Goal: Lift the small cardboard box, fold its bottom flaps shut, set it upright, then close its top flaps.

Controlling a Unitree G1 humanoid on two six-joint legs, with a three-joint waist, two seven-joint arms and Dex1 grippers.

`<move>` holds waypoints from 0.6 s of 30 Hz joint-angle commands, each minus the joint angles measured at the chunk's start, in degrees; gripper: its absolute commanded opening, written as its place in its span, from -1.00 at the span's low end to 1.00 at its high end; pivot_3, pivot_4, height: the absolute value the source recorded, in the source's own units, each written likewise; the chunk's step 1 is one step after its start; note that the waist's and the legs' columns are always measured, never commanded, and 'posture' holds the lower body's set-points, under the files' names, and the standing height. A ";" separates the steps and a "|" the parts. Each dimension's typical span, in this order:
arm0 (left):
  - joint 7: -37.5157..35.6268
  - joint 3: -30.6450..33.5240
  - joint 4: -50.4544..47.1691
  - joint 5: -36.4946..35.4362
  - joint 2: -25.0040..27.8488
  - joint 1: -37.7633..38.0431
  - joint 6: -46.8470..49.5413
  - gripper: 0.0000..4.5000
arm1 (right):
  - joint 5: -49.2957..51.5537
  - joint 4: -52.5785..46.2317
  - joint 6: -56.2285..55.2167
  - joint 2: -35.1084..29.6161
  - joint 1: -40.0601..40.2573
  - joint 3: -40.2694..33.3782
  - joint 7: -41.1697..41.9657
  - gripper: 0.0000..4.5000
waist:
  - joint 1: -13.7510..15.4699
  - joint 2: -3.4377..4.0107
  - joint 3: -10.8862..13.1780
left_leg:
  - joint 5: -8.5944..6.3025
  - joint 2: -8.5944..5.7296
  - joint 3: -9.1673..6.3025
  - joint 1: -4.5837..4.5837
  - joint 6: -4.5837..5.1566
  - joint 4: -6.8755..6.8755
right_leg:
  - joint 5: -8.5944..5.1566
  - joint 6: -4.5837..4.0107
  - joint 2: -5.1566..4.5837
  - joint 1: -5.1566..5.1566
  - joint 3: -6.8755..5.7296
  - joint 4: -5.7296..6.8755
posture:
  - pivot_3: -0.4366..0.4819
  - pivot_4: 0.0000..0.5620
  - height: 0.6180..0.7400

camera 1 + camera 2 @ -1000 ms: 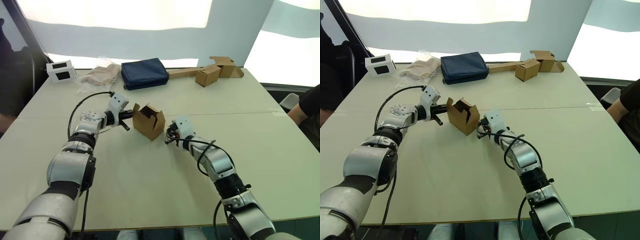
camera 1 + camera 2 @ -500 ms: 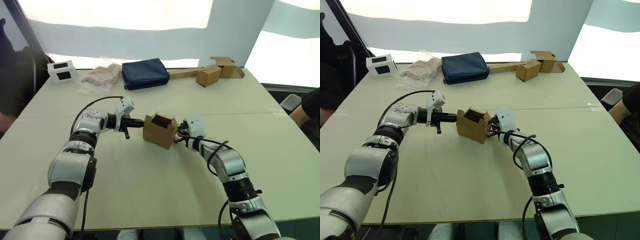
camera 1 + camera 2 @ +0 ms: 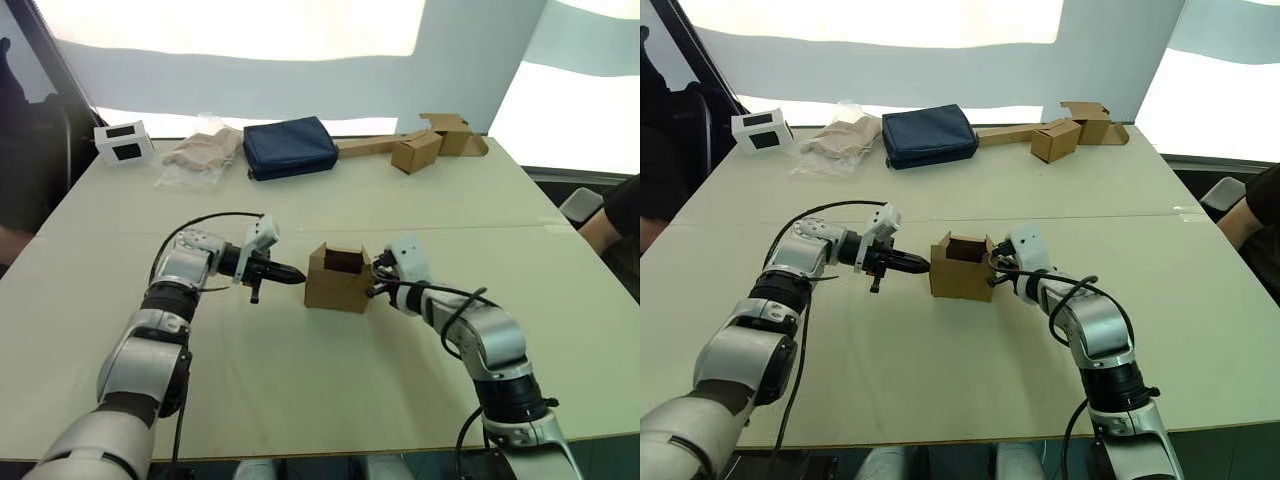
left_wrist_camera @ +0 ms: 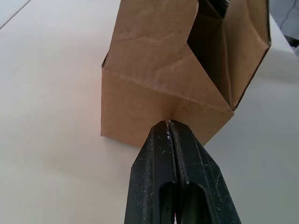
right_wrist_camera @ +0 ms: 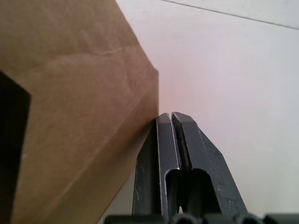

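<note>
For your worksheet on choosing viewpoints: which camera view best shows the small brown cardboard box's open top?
The left eye view: the small brown cardboard box stands whole, its dark opening visible. The wrist views show close-up walls and part of the opening.

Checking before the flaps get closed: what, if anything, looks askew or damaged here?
Nothing stands out. The small brown cardboard box sits upright on the pale table, top open, between the shut left gripper and shut right gripper.
</note>
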 commanded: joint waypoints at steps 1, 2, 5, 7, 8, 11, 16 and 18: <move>-0.67 -0.57 -8.95 -3.10 0.76 2.01 4.62 -0.99 | 2.12 -4.08 1.54 -1.36 0.03 -0.90 2.00 -1.00 | 0.01 0.00 0.00 | 0.00 0.00 -0.01 0.01 0.00 0.00 | 0.00 0.00 -0.01 0.00 0.01 0.01 | -0.05 -0.47 1.00; -0.64 -0.79 -10.86 -3.59 0.85 2.75 5.76 -0.99 | 2.52 -4.48 1.93 -1.80 0.18 -0.70 2.61 -1.00 | 0.01 0.00 0.00 | 0.00 0.00 -0.04 0.01 0.00 0.00 | 0.00 0.00 0.00 0.00 0.01 0.01 | -0.05 -0.47 1.00; -0.36 -1.36 -15.35 -4.76 1.19 4.51 8.36 -0.99 | 3.50 -5.43 2.69 -2.60 0.49 -0.22 4.00 -1.00 | 0.02 0.00 0.00 | 0.00 0.00 -0.06 0.01 0.00 0.01 | 0.00 0.00 -0.01 0.01 0.01 0.01 | -0.05 -0.47 1.00; -0.03 -1.68 -17.77 -5.58 1.64 5.57 9.79 -0.99 | 3.99 -5.83 3.08 -2.98 0.66 0.13 4.54 -1.00 | 0.02 0.00 0.00 | 0.00 0.00 -0.06 0.02 0.00 0.01 | 0.00 -0.01 0.00 0.01 0.02 0.01 | -0.05 -0.47 1.00; 0.11 -1.81 -18.62 -5.89 1.84 5.93 10.29 -0.99 | 4.19 -5.91 3.25 -3.05 0.73 0.17 4.77 -1.00 | 0.00 0.00 0.00 | 0.00 0.00 -0.06 0.03 0.00 0.01 | 0.00 -0.01 0.00 0.01 0.02 0.01 | -0.05 -0.47 1.00; 0.34 -1.84 -20.84 -6.75 2.97 6.97 11.35 -0.99 | 4.90 -6.61 3.77 -3.19 1.03 0.50 5.54 -1.00 | -0.06 0.00 0.00 | 0.00 0.00 -0.06 0.04 0.00 0.01 | 0.00 -0.01 0.02 0.01 0.01 0.02 | -0.05 -0.47 1.00; 1.30 -2.01 -22.03 -6.64 5.68 9.10 10.31 -0.99 | 6.59 -8.77 4.97 -3.21 1.28 0.89 7.06 -1.00 | -0.02 0.00 0.00 | 0.00 0.01 -0.08 0.04 0.00 0.01 | 0.00 -0.01 0.02 0.01 0.01 0.02 | -0.05 -0.47 1.00; 1.71 -2.04 -22.29 -6.71 6.58 9.79 10.03 -0.99 | 7.09 -9.53 5.40 -3.26 1.49 1.09 7.40 -1.00 | 0.02 0.00 0.00 | 0.00 0.01 -0.13 0.05 0.00 0.01 | 0.00 -0.01 0.01 0.01 0.02 0.01 | -0.05 -0.47 1.00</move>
